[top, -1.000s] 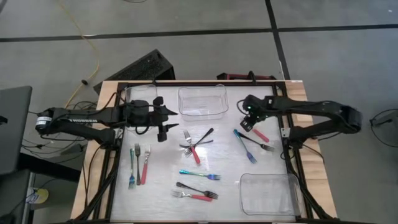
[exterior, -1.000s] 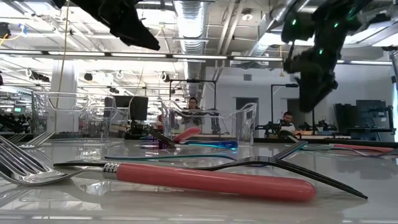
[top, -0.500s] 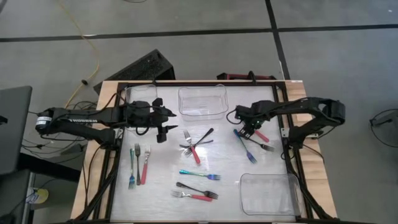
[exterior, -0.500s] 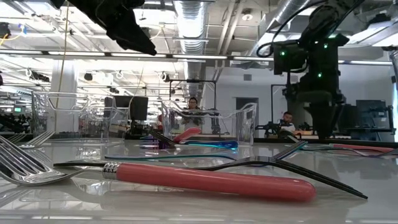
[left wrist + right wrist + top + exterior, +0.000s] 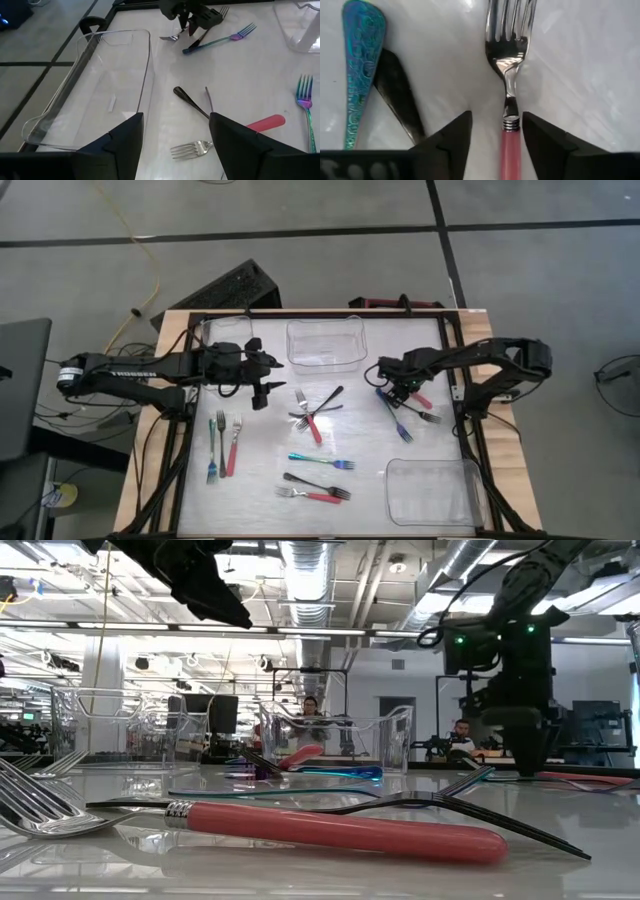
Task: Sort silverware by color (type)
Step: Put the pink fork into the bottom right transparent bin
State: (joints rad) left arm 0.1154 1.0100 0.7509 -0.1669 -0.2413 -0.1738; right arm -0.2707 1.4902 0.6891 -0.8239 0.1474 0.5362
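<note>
My right gripper (image 5: 496, 120) is open and low over the table's right side (image 5: 400, 385). Its fingers stand on either side of a pink-handled fork (image 5: 510, 80), at the neck where the silver tines meet the handle. A teal handle (image 5: 360, 70) and a black handle (image 5: 400, 100) lie beside it. My left gripper (image 5: 176, 120) is open and hovers above the table left of centre (image 5: 265, 375). More forks lie flat: a crossed group in the middle (image 5: 315, 412), three at the left (image 5: 225, 445), a teal one (image 5: 320, 461) and two near the near edge (image 5: 315, 491).
Three clear tubs stand on the table: one at the far middle (image 5: 325, 343), one at the near right (image 5: 432, 490) and one under my left arm (image 5: 100, 90). A black frame (image 5: 460, 380) borders the table. Bare white surface lies between the fork groups.
My right gripper has come down toward the table and moved slightly nearer, turning to point down, and now straddles the pink fork in the right-hand group. The forks have stayed in place.
</note>
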